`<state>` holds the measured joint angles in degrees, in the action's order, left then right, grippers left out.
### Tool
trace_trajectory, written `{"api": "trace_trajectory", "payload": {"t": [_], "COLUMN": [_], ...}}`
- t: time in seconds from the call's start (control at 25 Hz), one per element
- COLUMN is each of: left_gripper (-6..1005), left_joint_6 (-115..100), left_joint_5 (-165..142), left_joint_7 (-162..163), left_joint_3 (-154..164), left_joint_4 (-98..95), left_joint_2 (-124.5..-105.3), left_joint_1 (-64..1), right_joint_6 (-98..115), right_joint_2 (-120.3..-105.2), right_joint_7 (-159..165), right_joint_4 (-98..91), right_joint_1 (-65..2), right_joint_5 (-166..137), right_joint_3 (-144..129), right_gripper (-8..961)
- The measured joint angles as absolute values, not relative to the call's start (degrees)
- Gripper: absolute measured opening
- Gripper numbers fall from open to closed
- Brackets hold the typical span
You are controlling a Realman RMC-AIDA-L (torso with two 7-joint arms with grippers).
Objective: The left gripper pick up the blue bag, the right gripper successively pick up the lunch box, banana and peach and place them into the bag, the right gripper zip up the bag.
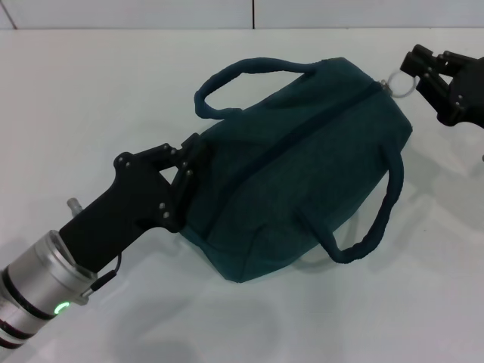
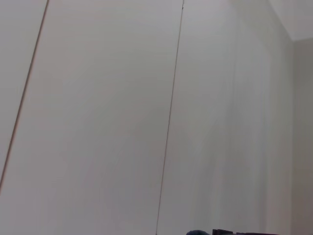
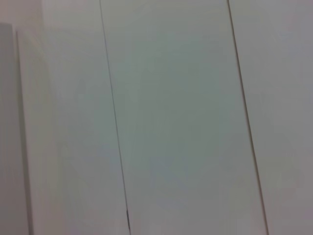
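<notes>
On the white counter (image 1: 91, 98) lies the blue bag (image 1: 302, 166), zipped, the left pincer (image 1: 185, 178) clamped on its near end. Soft fabric (it sags). The right pincer (image 1: 414, 76) nips the ring pull (image 1: 398, 85), the firmest hold.

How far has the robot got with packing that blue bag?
Nearly finished, it seems. No lunch box, banana or peach is in sight, and the blue bag bulges, its top seam looking closed. The left gripper clamps the bag's near end. The right gripper sits at the zip ring at the far end, so zipping looks done or almost. Only letting go seems left.
</notes>
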<state>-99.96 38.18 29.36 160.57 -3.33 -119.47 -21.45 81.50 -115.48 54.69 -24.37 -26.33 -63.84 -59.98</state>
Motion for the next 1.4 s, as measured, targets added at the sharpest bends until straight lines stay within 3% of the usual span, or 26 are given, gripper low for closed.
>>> {"api": "trace_trajectory", "payload": {"t": [0.28,0.48,0.6,0.84,1.4], "left_gripper": [48,48,48,48,47], "left_joint_6": [-99.9,-99.9,-99.9,-99.8,-99.8], "left_joint_5": [38.4,38.4,38.4,38.3,38.1], "left_joint_7": [29.5,29.6,29.6,29.6,30.4], "left_joint_3": [160.6,160.6,160.6,160.6,160.6], "left_joint_4": [-2.7,-2.2,-2.2,-2.2,-2.2], "left_joint_2": [-119.44,-119.56,-119.57,-119.61,-119.62], "left_joint_1": [-22.1,-22.5,-22.6,-23.1,-23.3], "right_joint_6": [81.9,80.1,78.0,74.8,73.0], "right_joint_2": [-115.48,-114.45,-113.83,-115.20,-115.98], "right_joint_7": [55.1,54.0,52.8,49.6,49.2], "right_joint_4": [-24.4,-25.7,-25.8,-27.1,-27.1], "right_joint_1": [-24.6,-23.2,-23.2,-23.9,-28.3], "right_joint_5": [-62.6,-64.6,-69.0,-75.1,-74.8], "right_joint_3": [-56.5,-55.3,-55.3,-56.0,-62.4], "right_gripper": [109,349,435,434,400]}}
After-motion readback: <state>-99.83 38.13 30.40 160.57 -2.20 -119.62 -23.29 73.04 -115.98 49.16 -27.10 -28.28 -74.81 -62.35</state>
